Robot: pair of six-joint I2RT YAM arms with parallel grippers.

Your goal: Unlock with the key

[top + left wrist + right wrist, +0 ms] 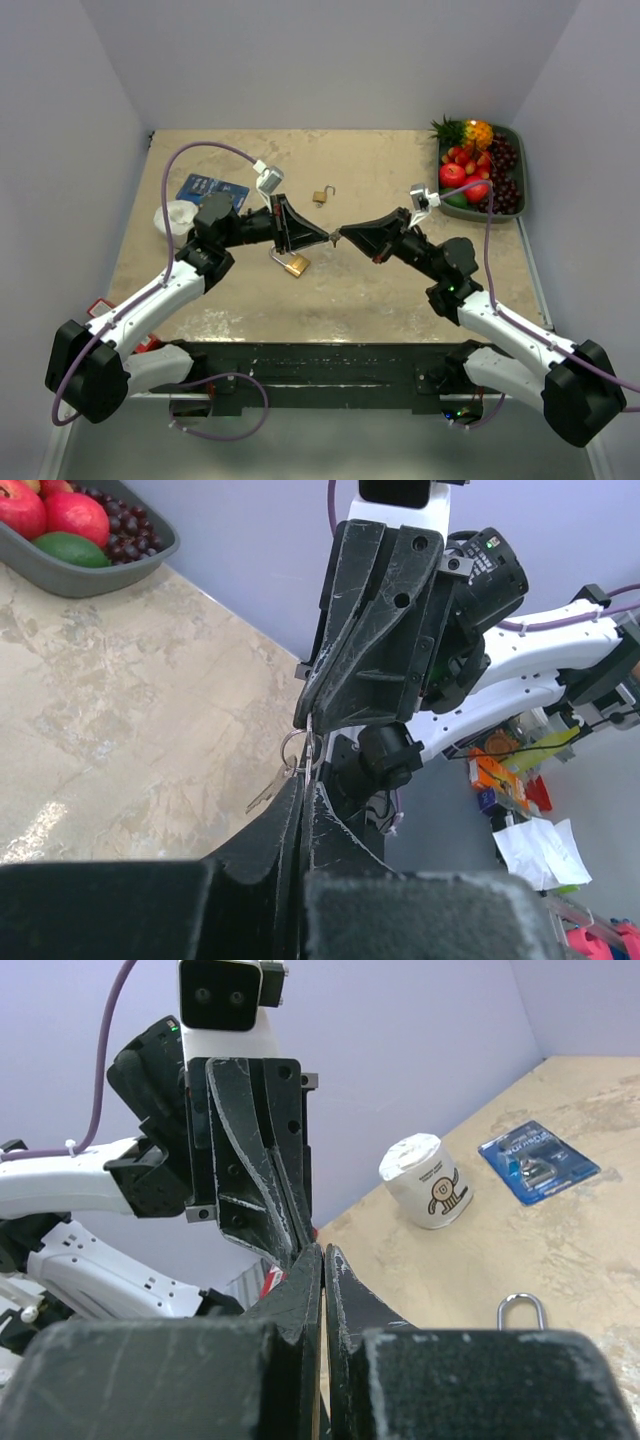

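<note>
Brass padlock (pixel 296 265), fruit tray (pixel 521 180), key (pixel 268 794) in right gripper (pixel 340 238)

Bright polished metal is shown by the key (pixel 266 796), brass by the near padlock (pixel 296 266), matt mottled stone by the table (pixel 380 290).
</note>
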